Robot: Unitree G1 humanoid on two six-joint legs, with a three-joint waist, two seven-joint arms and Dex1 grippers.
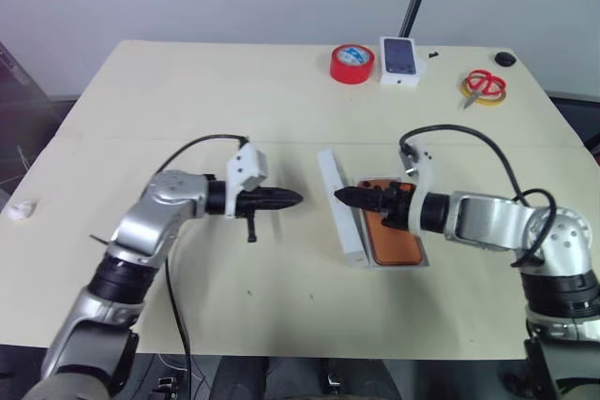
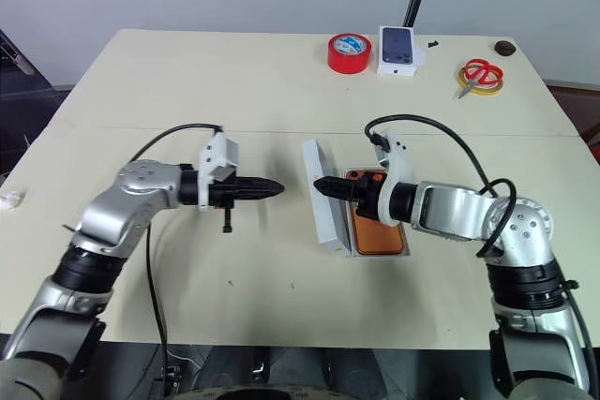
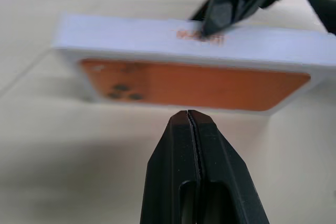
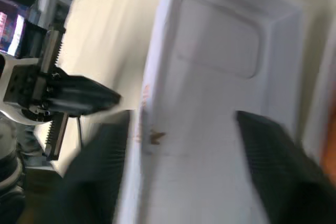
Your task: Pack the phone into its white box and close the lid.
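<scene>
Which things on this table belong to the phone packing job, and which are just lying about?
For the job:
phone
white box
lid

Lying about:
red tape roll
small box with a phone picture
scissors
small dark knob

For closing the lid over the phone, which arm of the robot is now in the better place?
Probably the right. The right gripper is open at the raised lid, which stands on edge beside the phone in the white box. The left gripper is shut, apart from the lid.
</scene>
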